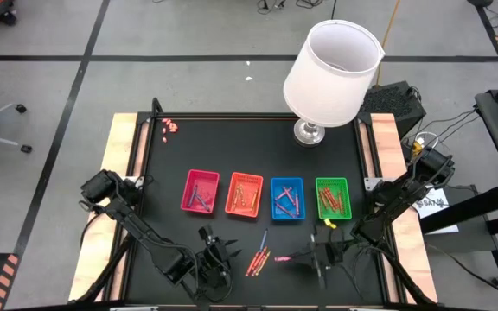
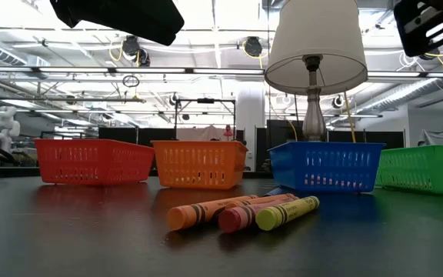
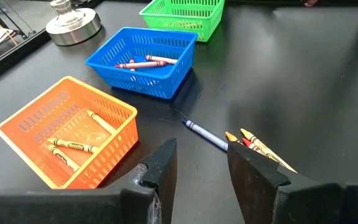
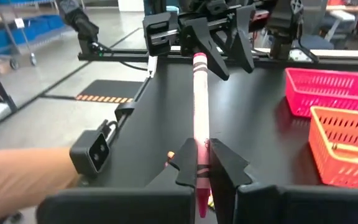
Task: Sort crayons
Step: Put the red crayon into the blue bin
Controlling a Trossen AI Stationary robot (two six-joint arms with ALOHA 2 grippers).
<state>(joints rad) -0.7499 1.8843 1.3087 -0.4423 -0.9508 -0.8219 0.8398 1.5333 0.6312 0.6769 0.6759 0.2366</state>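
A: Which items lie nearest the low camera?

B: Three loose crayons (image 2: 241,212), one orange, one red, one yellow, lie side by side on the black bench (image 1: 232,155), near its front edge. A blue crayon (image 3: 205,134) lies just beyond them, toward the trays.

A: State the tray arrangement.

B: Four trays stand in one row across the bench. From left to right in the high view: red tray (image 1: 201,191), orange tray (image 1: 244,194), blue tray (image 1: 287,198), green tray (image 1: 333,198). Each contains crayons. In the left wrist view, the blue tray holds red or pink crayons and the orange tray holds yellowish ones.

A: State the left gripper condition.

B: The left gripper (image 1: 216,252) sits at the near edge, just left of the loose crayons. Its fingers are spread apart and hold nothing.

A: And the right gripper?

B: The right gripper (image 1: 325,252) sits at the near edge, right of the loose crayons and in front of the green tray. Its fingers are pinched on a pink crayon (image 4: 199,118), which points out past the fingertips toward the left gripper.

A: Other objects?

B: A lamp (image 1: 331,73) with a white shade stands at the far right of the bench. Small pink-red bits (image 1: 170,127) lie at the far left corner.
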